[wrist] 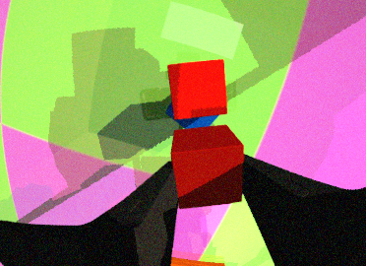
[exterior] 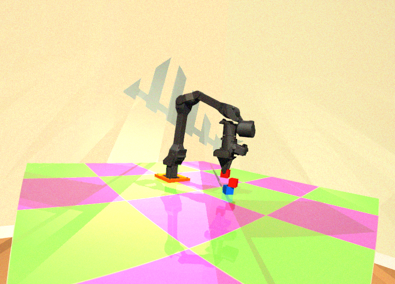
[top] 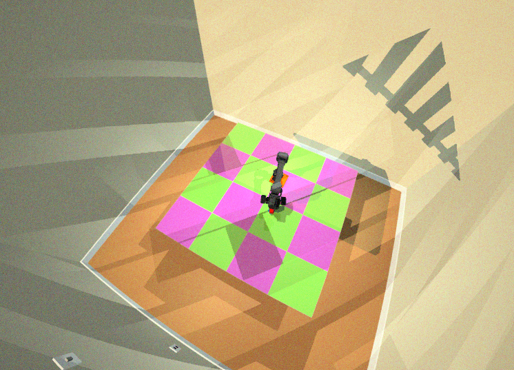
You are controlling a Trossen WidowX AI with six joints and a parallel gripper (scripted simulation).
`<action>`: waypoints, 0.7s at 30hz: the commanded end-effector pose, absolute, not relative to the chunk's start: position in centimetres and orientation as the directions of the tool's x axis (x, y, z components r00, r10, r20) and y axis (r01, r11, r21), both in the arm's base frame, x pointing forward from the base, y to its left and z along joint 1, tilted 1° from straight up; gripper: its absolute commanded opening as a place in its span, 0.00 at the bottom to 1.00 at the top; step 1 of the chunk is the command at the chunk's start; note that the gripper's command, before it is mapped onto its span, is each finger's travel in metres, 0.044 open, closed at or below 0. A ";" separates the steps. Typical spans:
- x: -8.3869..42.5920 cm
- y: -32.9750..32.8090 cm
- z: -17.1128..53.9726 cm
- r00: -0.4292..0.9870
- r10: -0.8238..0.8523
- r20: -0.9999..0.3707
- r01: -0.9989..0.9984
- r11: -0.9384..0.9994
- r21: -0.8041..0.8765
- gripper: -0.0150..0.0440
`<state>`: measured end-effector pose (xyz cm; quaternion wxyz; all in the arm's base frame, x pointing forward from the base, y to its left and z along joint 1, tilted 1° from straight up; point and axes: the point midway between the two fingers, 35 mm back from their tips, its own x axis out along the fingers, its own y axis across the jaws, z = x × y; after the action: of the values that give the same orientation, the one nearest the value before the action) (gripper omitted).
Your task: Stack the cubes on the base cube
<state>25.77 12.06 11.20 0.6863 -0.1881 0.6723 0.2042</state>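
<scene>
The blue base cube [exterior: 227, 189] [wrist: 207, 121] stands on the checkered surface, mostly hidden from above in the wrist view. One red cube [top: 271, 211] [exterior: 233, 182] [wrist: 202, 89] rests on top of it, offset toward one corner and looking level. My gripper [exterior: 225, 171] [wrist: 206, 165] is shut on the other red cube [exterior: 225, 174] [wrist: 207, 163]. It holds this cube above the base cube's height, on the arm-base side of the stack. In the exterior view the held cube is up and left of the placed one, apart from it. In the top view the arm hides the held cube.
The arm's orange base plate [top: 284, 180] [exterior: 185, 179] [wrist: 197, 262] is behind the stack. The checkered surface [top: 306, 291] [exterior: 63, 236] carries shadows and reflections of the arm. The placed red cube is the closest object to the held one.
</scene>
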 end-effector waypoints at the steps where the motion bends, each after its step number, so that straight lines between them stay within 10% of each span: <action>1: 25.7 12.1 10.9 0.009 0.029 -1.000 -0.528 0.849 0.020 0.43; 21: 25.9 12.2 8.2 0.009 0.029 -1.000 -0.530 0.848 0.020 0.43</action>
<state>26.01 12.24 8.40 0.6867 -0.1887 0.6714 0.2050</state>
